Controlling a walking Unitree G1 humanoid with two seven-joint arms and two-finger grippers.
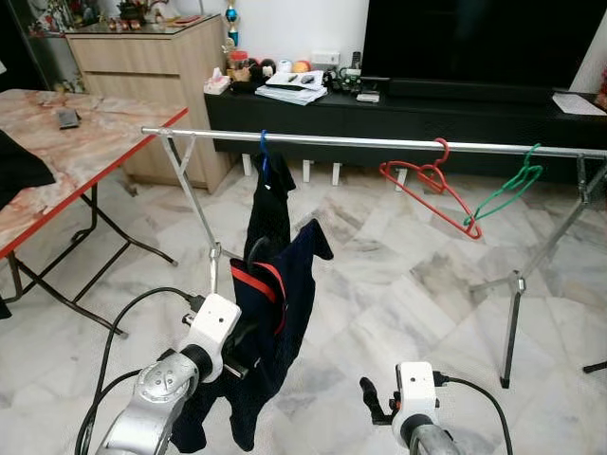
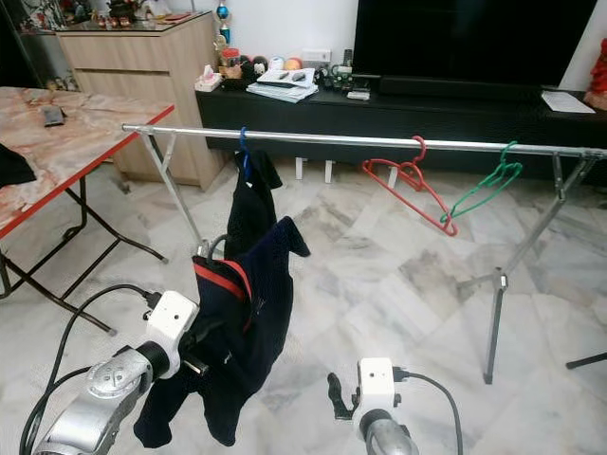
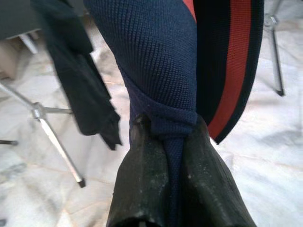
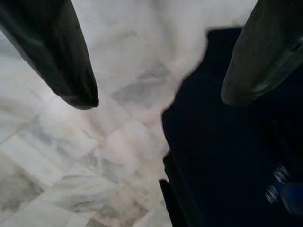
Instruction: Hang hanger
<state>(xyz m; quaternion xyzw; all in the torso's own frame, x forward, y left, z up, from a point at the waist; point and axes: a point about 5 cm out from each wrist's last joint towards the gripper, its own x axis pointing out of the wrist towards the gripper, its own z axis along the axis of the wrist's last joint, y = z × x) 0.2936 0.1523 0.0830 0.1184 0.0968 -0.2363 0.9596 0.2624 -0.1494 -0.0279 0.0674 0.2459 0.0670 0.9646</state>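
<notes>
My left gripper (image 3: 165, 137) pinches the soft, floppy navy knit garment with red stripe (image 1: 275, 313) below the silver rail (image 1: 379, 142); its hanger's stiff hook looks the better hold; right gripper (image 4: 156, 94) gapes, idle.

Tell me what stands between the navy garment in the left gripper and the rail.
A black garment. The left gripper pinches the navy garment below the rail; the black garment on a blue hanger already hangs directly above, with open rail beside it.
</notes>
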